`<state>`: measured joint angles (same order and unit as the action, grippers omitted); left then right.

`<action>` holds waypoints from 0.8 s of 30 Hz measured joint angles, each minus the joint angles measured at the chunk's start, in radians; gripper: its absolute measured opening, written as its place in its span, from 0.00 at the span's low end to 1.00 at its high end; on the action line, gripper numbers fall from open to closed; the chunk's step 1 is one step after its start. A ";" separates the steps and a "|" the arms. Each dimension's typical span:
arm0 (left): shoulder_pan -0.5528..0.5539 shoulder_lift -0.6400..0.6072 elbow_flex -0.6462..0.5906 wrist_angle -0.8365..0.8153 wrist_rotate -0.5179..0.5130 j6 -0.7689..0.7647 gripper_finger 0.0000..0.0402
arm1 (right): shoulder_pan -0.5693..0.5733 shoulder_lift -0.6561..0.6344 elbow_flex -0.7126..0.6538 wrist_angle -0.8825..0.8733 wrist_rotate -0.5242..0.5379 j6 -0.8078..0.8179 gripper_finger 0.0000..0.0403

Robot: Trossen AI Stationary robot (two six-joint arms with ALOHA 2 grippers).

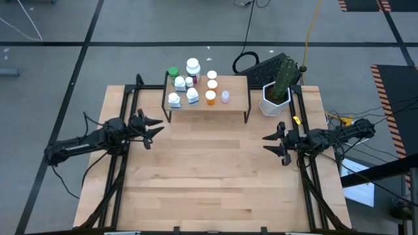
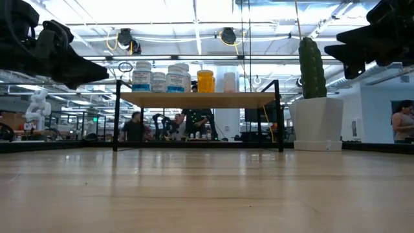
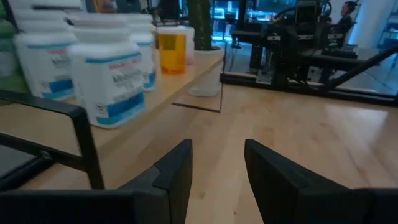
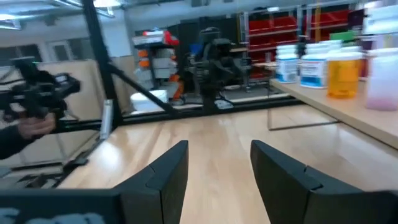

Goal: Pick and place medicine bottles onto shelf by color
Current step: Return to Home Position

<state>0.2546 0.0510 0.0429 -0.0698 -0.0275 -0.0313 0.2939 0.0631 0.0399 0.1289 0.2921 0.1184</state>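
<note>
The medicine bottles [image 1: 192, 83] stand upright in a cluster on the shelf [image 1: 228, 102], a low light-wood board on black legs at the table's far middle. White blue-labelled ones [image 3: 107, 74] sit at the shelf's left, orange ones [image 1: 211, 98] in the middle, a pale pink one [image 1: 225, 97] to their right, a green-capped one [image 1: 172, 72] at the far left. My left gripper [image 1: 155, 128] hovers open, left of the shelf's near corner. My right gripper [image 1: 269, 144] hovers open at the table's right, holding nothing.
A white hexagonal pot with a cactus [image 1: 277, 94] stands just right of the shelf. A dark bag-like object lies behind it. The bare wooden tabletop [image 1: 209, 176] stretches between the two arms. People show in the room beyond the table.
</note>
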 joint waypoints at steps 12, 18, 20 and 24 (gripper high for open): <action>-0.035 0.035 0.000 -0.003 0.027 -0.053 0.37 | 0.000 0.003 -0.002 -0.038 -0.008 -0.027 0.41; -0.041 0.035 -0.003 0.017 0.027 -0.103 0.37 | 0.000 0.003 -0.002 -0.037 -0.008 -0.029 0.41; -0.041 0.035 -0.003 0.019 0.026 -0.102 0.37 | 0.000 0.003 -0.002 -0.037 -0.009 -0.029 0.41; -0.041 0.035 -0.003 0.019 0.026 -0.102 0.37 | 0.000 0.003 -0.003 -0.036 -0.009 -0.029 0.41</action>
<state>0.2134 0.0860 0.0402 -0.0509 -0.0010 -0.1329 0.2943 0.0662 0.0372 0.0927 0.2832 0.0894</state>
